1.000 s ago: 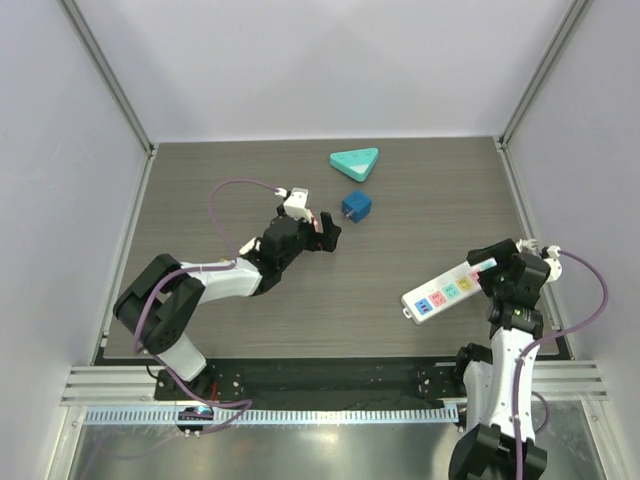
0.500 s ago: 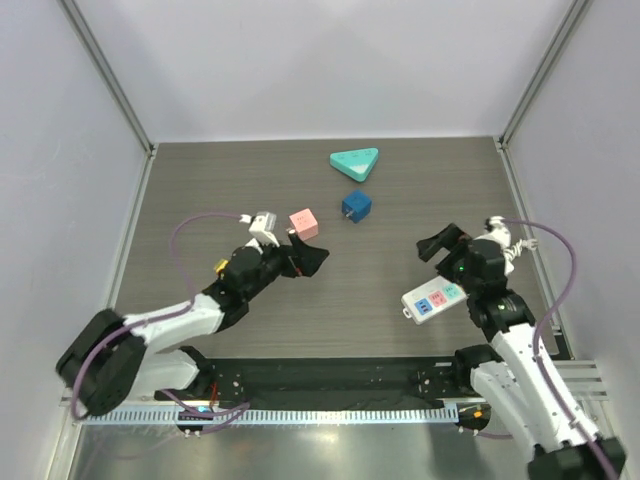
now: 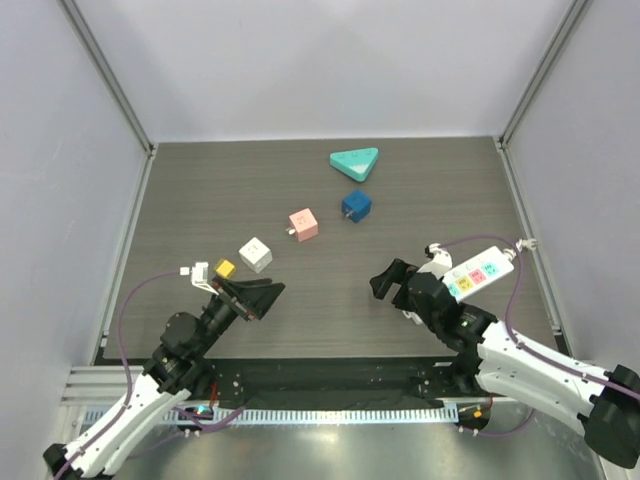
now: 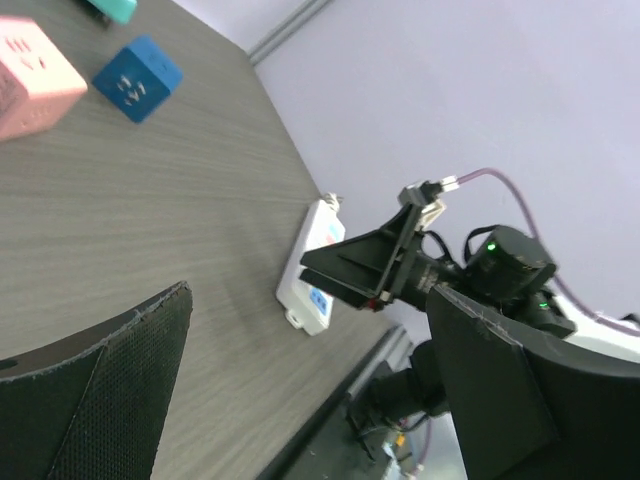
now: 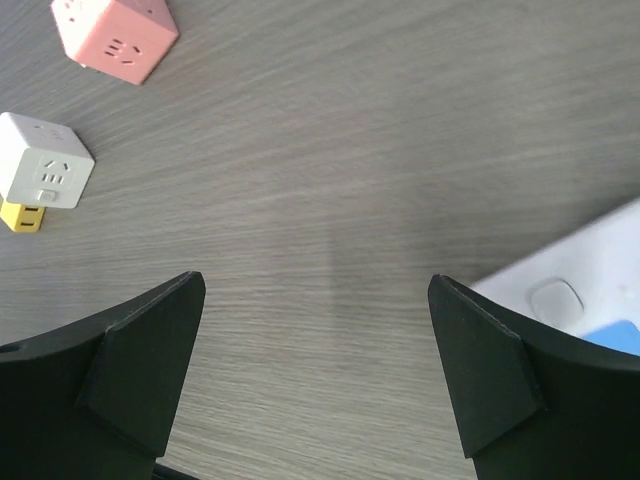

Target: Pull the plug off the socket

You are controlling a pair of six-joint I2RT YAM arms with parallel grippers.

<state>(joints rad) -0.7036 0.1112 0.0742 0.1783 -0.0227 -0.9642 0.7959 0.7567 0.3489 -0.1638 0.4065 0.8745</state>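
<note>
Both arms had drawn back to the near edge, and the strip had been let go.
Nearest me, the left hand (image 3: 262,298) and right hand (image 3: 392,280) hung spread wide, gripping nothing. Just beyond the right one the socket (image 3: 478,271) lay flat on the worktop (image 3: 200,200), its outlets bare as far as I could see. Farther off sat a white cube (image 3: 256,253), pink cube (image 3: 303,223) and blue cube (image 3: 356,206), all loose, so the pull looked finished.

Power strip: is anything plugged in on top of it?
No plug shows on the power strip; the outlets in view are bare. In the top view its lower-left end is covered by the right arm, so that part cannot be checked.
</note>
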